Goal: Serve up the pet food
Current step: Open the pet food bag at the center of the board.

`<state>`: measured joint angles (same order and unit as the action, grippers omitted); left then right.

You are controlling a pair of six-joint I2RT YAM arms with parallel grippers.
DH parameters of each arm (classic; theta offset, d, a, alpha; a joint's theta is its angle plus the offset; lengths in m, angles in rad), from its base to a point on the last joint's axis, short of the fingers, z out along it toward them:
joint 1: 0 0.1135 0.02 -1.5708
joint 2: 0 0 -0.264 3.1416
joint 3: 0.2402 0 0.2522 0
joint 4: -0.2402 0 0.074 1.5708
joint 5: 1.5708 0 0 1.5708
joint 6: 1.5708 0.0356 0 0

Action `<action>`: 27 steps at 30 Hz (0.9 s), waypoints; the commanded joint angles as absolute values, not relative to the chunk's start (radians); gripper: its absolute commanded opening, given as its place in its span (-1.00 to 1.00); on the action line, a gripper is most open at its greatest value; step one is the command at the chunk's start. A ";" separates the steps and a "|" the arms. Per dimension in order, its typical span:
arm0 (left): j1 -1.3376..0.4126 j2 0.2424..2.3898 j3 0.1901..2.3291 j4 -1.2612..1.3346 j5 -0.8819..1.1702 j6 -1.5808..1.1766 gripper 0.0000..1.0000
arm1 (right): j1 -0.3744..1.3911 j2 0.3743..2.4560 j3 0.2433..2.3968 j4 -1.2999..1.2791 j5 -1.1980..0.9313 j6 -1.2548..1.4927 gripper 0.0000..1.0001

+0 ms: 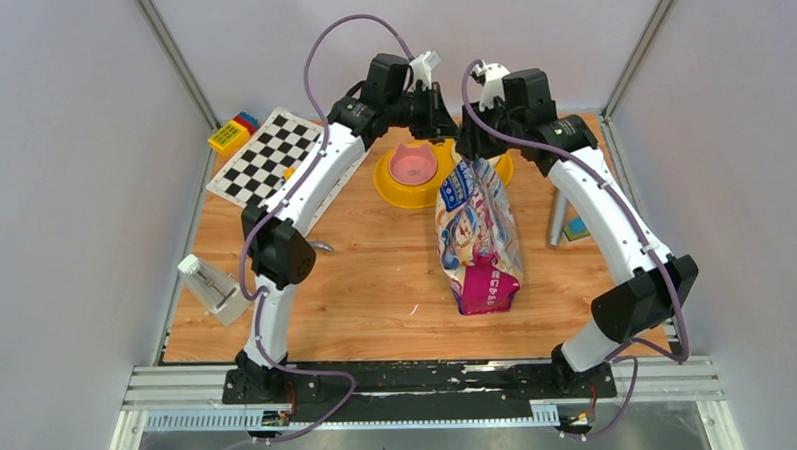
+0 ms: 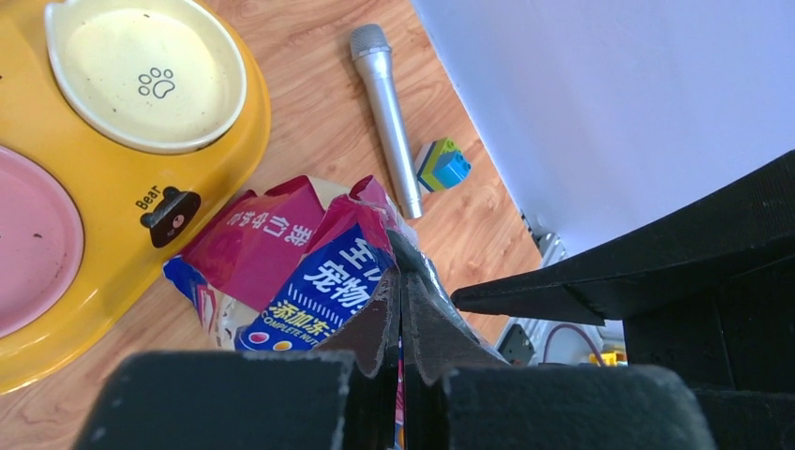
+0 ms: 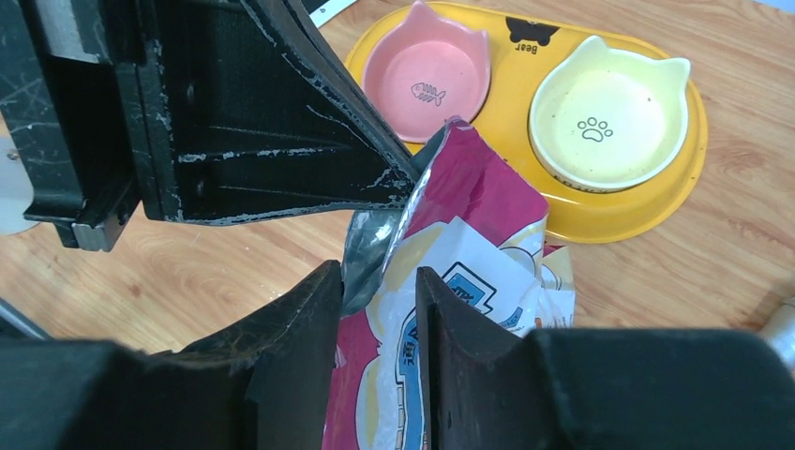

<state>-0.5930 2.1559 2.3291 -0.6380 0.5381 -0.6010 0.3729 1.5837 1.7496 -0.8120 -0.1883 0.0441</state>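
While my left gripper (image 2: 401,300) clamped the bag (image 2: 281,244) lip and my right gripper (image 3: 378,281) straddled it unclosed, 1 hazard stood: the 1-sided hold could slip, spilling food beside the feeder (image 3: 619,211).

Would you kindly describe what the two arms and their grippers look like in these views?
Both the left arm and right arm have white tubular links joined by chunky black joint housings. A purple cable loops along each. The left gripper and right gripper are matt black, with tapered wedge-shaped fingers scuffed pale along the edges.
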 commanded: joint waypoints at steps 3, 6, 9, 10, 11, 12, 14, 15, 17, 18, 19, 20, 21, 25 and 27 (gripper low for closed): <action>-0.599 2.072 2.318 -0.646 0.541 -0.599 -1.00 | 0.303 1.587 1.811 -0.816 -0.296 0.113 -0.31; -0.600 2.069 2.312 -0.646 0.540 -0.596 -1.00 | 0.259 1.577 1.827 -0.809 -0.374 0.141 -0.30; -0.600 2.067 2.311 -0.644 0.539 -0.598 -1.00 | 0.244 1.579 1.825 -0.811 -0.416 0.148 -0.27; -0.601 2.068 2.312 -0.643 0.539 -0.598 -1.00 | 0.243 1.582 1.821 -0.811 -0.427 0.147 -0.26; -0.600 2.068 2.313 -0.644 0.538 -0.598 -1.00 | 0.244 1.586 1.816 -0.811 -0.437 0.149 -0.24; -0.601 2.069 2.313 -0.643 0.537 -0.597 -1.00 | 0.243 1.590 1.812 -0.811 -0.444 0.152 -0.23; -0.603 2.069 2.313 -0.644 0.537 -0.598 -1.00 | 0.243 1.598 1.809 -0.813 -0.452 0.156 -0.21; -0.604 2.068 2.313 -0.645 0.535 -0.596 -1.00 | 0.242 1.603 1.810 -0.813 -0.454 0.157 -0.20; -0.605 2.069 2.313 -0.647 0.533 -0.595 -1.00 | 0.244 1.607 1.819 -0.812 -0.467 0.159 -0.16; -0.605 2.069 2.313 -0.647 0.532 -0.595 -1.00 | 0.244 1.608 1.824 -0.814 -0.477 0.161 -0.14; -0.604 2.068 2.314 -0.648 0.531 -0.594 -1.00 | 0.244 1.609 1.829 -0.813 -0.482 0.164 -0.11; -0.604 2.070 2.314 -0.648 0.530 -0.594 -1.00 | 0.246 1.609 1.831 -0.814 -0.483 0.164 -0.09; -0.605 2.069 2.315 -0.648 0.531 -0.593 -1.00 | 0.248 1.611 1.834 -0.815 -0.481 0.163 -0.08; -0.606 2.072 2.317 -0.650 0.527 -0.594 -1.00 | 0.254 1.621 1.833 -0.819 -0.467 0.160 -0.07; -0.608 2.073 2.320 -0.652 0.525 -0.593 -1.00 | 0.255 1.627 1.833 -0.820 -0.461 0.157 -0.07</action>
<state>-0.5976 2.1338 2.3119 -0.6395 0.5259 -0.6006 0.2478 1.6165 1.7889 -0.8265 -0.4553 0.1490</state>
